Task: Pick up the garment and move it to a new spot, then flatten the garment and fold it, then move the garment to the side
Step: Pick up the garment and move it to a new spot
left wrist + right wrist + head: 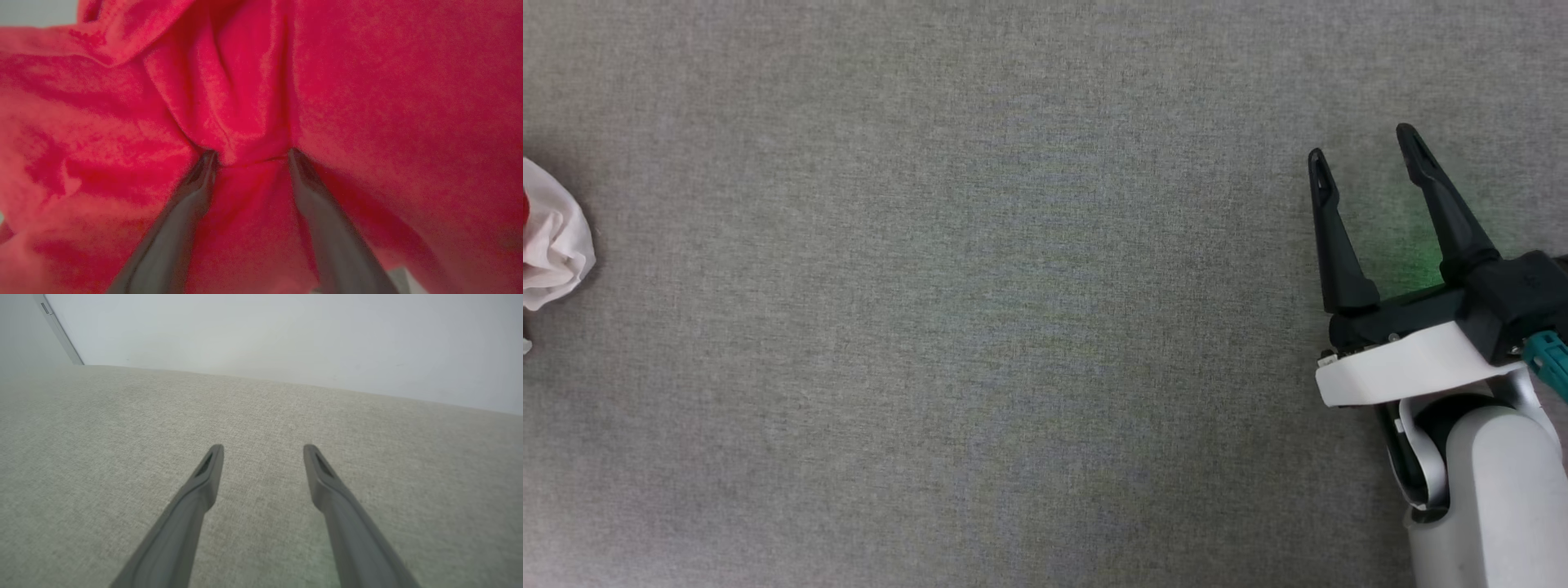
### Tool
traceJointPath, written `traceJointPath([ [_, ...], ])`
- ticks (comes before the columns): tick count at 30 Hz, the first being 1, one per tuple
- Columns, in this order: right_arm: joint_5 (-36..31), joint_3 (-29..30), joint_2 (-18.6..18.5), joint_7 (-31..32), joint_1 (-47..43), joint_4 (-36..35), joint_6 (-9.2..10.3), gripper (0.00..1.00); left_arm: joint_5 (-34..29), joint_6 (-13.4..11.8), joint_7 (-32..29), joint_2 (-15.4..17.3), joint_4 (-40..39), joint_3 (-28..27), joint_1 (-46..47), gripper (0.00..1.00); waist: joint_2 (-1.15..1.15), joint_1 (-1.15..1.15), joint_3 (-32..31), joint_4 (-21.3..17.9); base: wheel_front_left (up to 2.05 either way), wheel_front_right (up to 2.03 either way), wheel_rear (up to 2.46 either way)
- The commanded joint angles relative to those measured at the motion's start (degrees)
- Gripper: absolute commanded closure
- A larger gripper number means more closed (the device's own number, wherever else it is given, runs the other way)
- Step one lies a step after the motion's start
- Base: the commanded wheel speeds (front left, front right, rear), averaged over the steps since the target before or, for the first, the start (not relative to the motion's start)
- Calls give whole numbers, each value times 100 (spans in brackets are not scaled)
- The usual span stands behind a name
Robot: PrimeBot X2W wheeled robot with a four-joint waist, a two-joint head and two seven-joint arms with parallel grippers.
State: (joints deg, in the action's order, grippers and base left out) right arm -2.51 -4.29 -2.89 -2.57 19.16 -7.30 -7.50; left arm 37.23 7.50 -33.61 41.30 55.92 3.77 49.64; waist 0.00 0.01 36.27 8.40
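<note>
A grey woven surface [1029, 327] stretches under and ahead of the right gripper's jaws. Beyond their tips, in the right wrist view, it ends at a pale wall [286, 335]. A thin metal strip [59, 332] slants up the wall far to the left of the fingers.

The garment [388, 102] lies bunched against the left gripper [253, 157]. In the left wrist view, red cloth rises in deep folds above both fingertips, spreads out past each finger, and fills the gap between them. The two dark fingers stand apart, their tips pressed into a crease of the cloth, so these jaws are spread and not clamped. In the head view, a crumpled white part of the garment with a sliver of red shows at the far left edge, well apart from the right gripper's jaws.

The right gripper [1361, 143] sits over bare surface on its white forearm [1486, 490], with its fingers spread wide and nothing between them. A faint green glow [1409, 253] lies on the surface between the finger bases. A teal connector [1547, 355] sticks out behind the jaws, beside the wrist.
</note>
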Motion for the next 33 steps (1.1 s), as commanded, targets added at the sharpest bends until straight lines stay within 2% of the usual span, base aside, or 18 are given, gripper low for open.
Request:
traceJointPath([
  [1,-14,4,0,-4,18,-29,2,0,-19,-4,-52,-353,294,162,-277,100,0,-1,-82,-2,0,0,0],
  [5,7,47,0,3,-88,19,2,0,-119,-36,674,-264,353,139,-179,100,0,-1,-337,27,0,0,0],
  [10,134,111,-1,-56,-291,143,2,0,-321,-123,2016,-171,405,114,99,100,0,-1,-904,96,0,0,0],
  [20,533,350,0,-214,-894,491,2,0,-634,-88,4446,-430,515,250,355,100,0,-1,-2334,173,0,0,0],
  [23,645,430,0,-223,-1119,553,2,0,-690,-89,4770,-549,423,273,329,100,0,-1,-2708,123,0,0,0],
  [27,731,477,0,-215,-1347,586,3,0,-756,-128,4867,-712,180,244,187,100,0,-1,-3053,20,0,0,0],
  [33,852,539,1,-130,-1748,508,2,0,-862,-274,4885,-1236,-920,15,-304,100,0,-1,-3499,-264,0,0,0],
])
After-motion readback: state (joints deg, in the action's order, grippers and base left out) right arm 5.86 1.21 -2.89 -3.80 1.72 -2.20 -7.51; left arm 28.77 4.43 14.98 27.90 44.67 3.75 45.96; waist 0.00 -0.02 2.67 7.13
